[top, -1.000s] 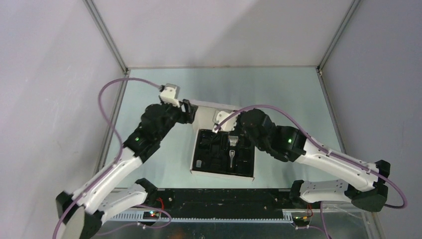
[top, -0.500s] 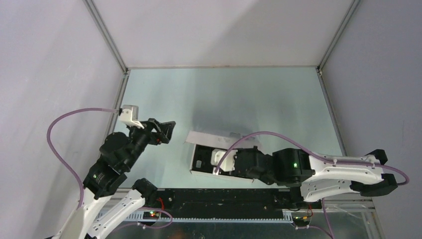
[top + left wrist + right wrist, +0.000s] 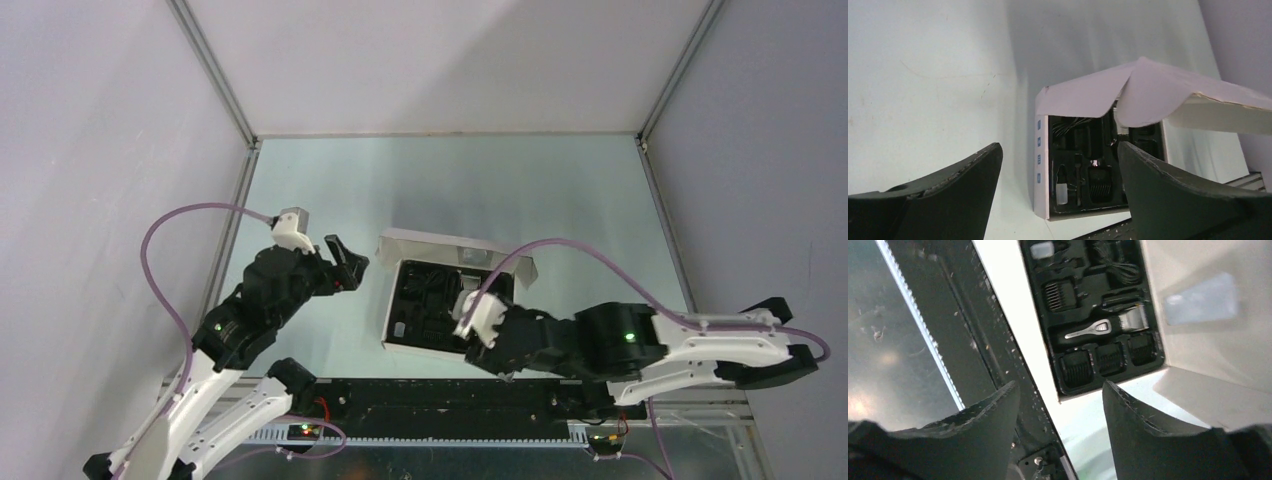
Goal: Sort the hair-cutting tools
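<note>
The hair-cutting tools lie in the black insert of a white box (image 3: pixel 392 300) at mid-table. In the right wrist view I see the clipper body (image 3: pixel 1093 330) with its silvery tip, three comb attachments (image 3: pixel 1075 367) in a row beside it, and one more (image 3: pixel 1059 294) farther along. The thin brush (image 3: pixel 1078 172) lies next to a small white bottle (image 3: pixel 1062 189). My left gripper (image 3: pixel 1058 146) hangs open, left of the box, holding nothing. My right gripper (image 3: pixel 1060 387) is open over the box's near edge, also holding nothing.
The box's lid (image 3: pixel 450 245) stands half raised and overhangs the rear of the insert. A coiled cord (image 3: pixel 1120 262) sits in a back compartment. A black rail (image 3: pixel 450 395) runs along the near table edge. Enclosure walls surround the table.
My left gripper drew back to the left; the lid sagged forward. My right gripper pulled back from the insert toward the near edge and opened.
</note>
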### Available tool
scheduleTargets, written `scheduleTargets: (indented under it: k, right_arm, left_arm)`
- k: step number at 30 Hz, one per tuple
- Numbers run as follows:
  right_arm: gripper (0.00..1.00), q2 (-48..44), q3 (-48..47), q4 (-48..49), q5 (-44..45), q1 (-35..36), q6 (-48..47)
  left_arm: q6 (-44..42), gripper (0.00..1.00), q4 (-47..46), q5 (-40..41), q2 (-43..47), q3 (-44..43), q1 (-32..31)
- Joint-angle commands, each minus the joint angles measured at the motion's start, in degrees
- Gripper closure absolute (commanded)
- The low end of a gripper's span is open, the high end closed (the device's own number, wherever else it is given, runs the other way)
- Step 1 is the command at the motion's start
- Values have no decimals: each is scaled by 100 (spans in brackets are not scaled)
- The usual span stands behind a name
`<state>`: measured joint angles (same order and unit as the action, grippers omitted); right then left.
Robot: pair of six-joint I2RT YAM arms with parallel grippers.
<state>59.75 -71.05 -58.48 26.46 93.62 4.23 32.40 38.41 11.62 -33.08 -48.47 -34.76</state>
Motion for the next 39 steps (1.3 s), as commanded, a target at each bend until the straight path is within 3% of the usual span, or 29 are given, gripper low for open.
scheduleTargets:
  k: [1,3,6,10,13,18,26,39]
  right_arm:
    - [28,-835,-368,167,1065,-307,1677]
    - [24,-1202,-336,144,1457,-793,2288]
    - [22,-1781,-31,48,1632,-2060,2908]
    - [21,-2173,513,563,602,-3386,2614]
    - [20,-2217,780,763,-171,-3877,2248]
    - [20,-2190,1413,1363,-410,-4015,1625]
    - [22,-2108,2308,2657,-472,-4077,959]
    - [26,-1869,2473,3216,-1269,-3997,1383]
  left_arm:
    - [353,7,141,246,-264,4,-12]
    - [340,5,45,402,-338,83,22]
    - [182,5,-685,176,-332,335,90]
    - [-44,5,-1721,-526,-224,847,92]
    - [-253,5,-2102,-824,-52,1075,92]
    - [-769,5,-2532,-1246,-59,1356,86]
    - [-1289,11,-3117,-990,-633,1371,85]
    - [-1295,16,-3524,-1914,-969,1302,9]
